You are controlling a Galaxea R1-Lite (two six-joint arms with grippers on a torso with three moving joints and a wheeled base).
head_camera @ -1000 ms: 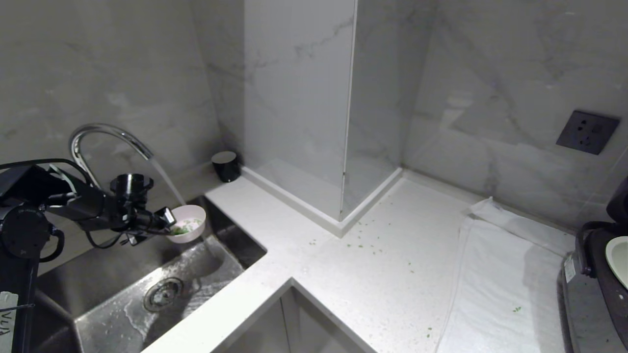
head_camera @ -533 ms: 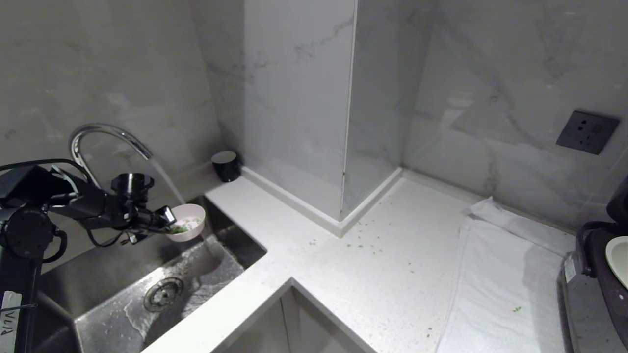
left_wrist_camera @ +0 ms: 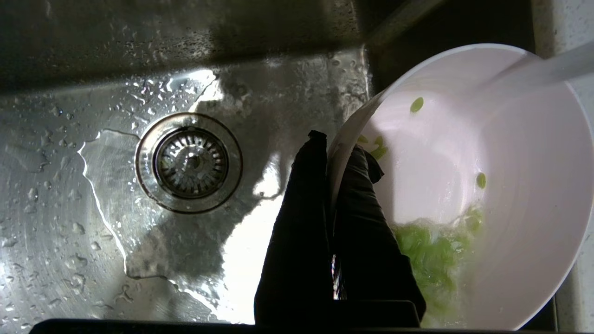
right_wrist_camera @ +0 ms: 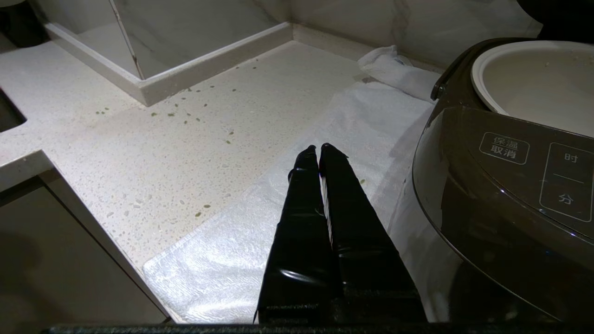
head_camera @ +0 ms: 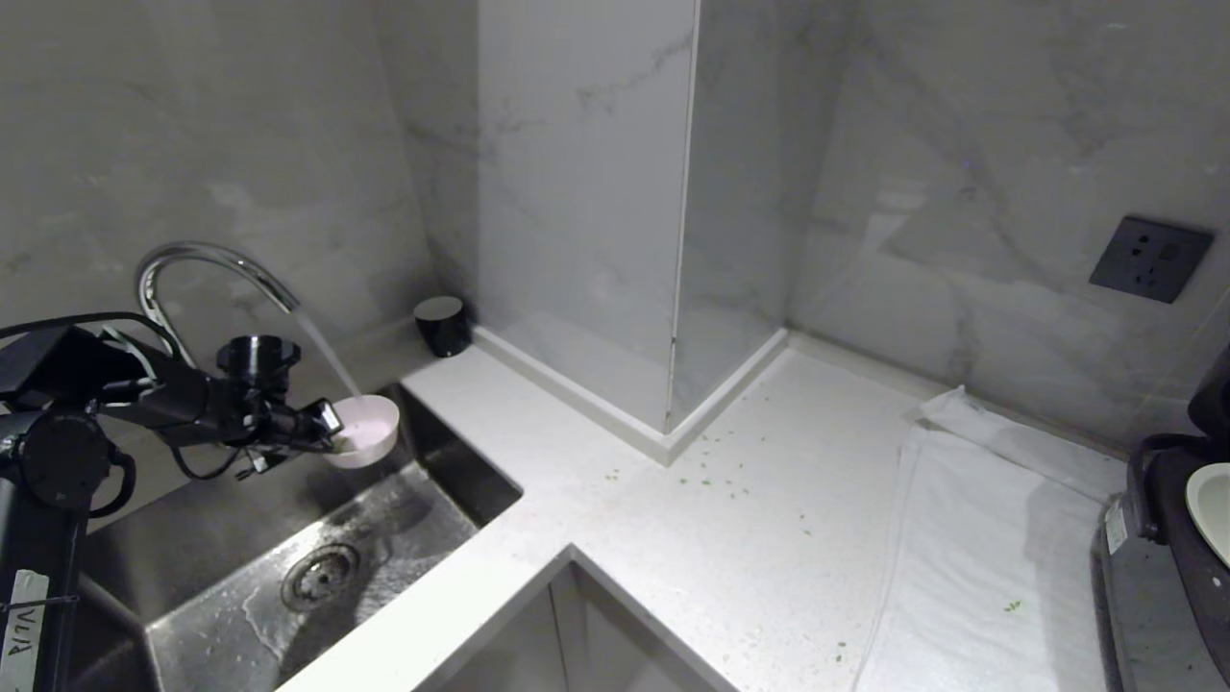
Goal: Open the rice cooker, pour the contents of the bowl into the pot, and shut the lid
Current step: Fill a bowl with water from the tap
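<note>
Left end effector (left_wrist_camera: pixel 332 144): clamped on the bowl's rim, one finger inside, one outside; held over the sink (head_camera: pixel 192 548)
Bowl (head_camera: pixel 370 430): pale pink, under the faucet (head_camera: pixel 207 264) stream; green contents (left_wrist_camera: pixel 434 260) pooled wet at its low side
Right end effector (right_wrist_camera: pixel 319 149): fingers pressed together, empty; above the white towel (right_wrist_camera: pixel 260 232) on the counter (head_camera: pixel 673 538)
Rice cooker (right_wrist_camera: pixel 501 195): far right; lid up; pot (right_wrist_camera: pixel 533 79) exposed

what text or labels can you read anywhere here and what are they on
"保温 取消": a button on the rice cooker front panel.
"时" and "分": the button beside it on the same panel.
A white tag on the left arm carries handwritten marks, too unclear to read.
The wall socket shows no readable text.
</note>
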